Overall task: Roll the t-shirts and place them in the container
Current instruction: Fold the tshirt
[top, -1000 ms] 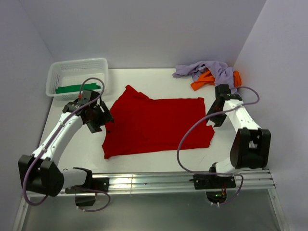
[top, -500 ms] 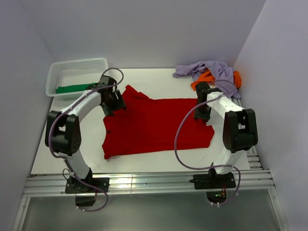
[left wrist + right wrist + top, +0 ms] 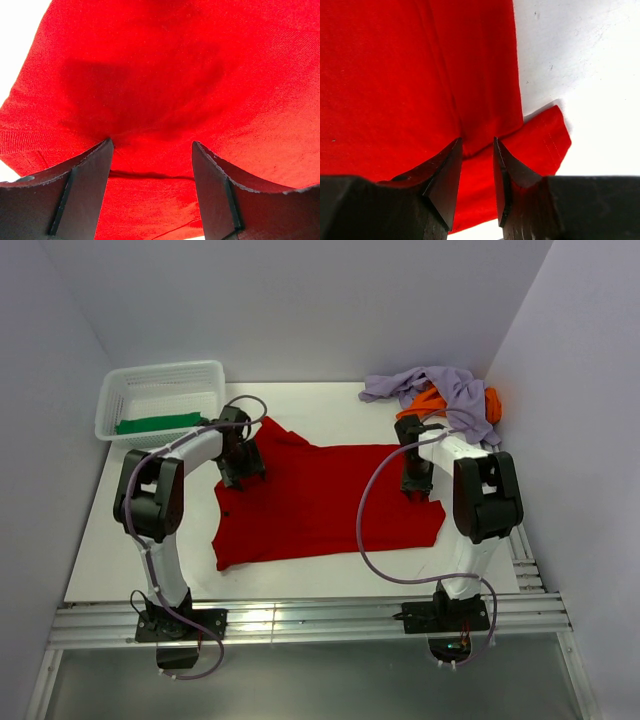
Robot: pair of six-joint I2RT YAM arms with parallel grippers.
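Note:
A bright red t-shirt point(image 3: 325, 502) lies spread flat in the middle of the white table. My left gripper point(image 3: 243, 472) is down on its left edge near the sleeve. In the left wrist view the left gripper point(image 3: 151, 150) is open, its jaws wide apart, with red cloth point(image 3: 165, 75) under and between them. My right gripper point(image 3: 415, 486) is down on the shirt's right edge. In the right wrist view the right gripper point(image 3: 477, 145) has its jaws a narrow gap apart over a seam of the red shirt point(image 3: 395, 75), beside the sleeve point(image 3: 545, 137).
A white lattice basket point(image 3: 130, 390) at the back left holds a green tee point(image 3: 155, 424). A lavender tee point(image 3: 445, 385) and an orange tee point(image 3: 428, 405) lie heaped at the back right by the wall. A metal rail point(image 3: 300, 618) runs along the near edge.
Both arms swung inward and stretched out to the far part of the red shirt, then came down onto its left and right edges. The shirt has not moved.

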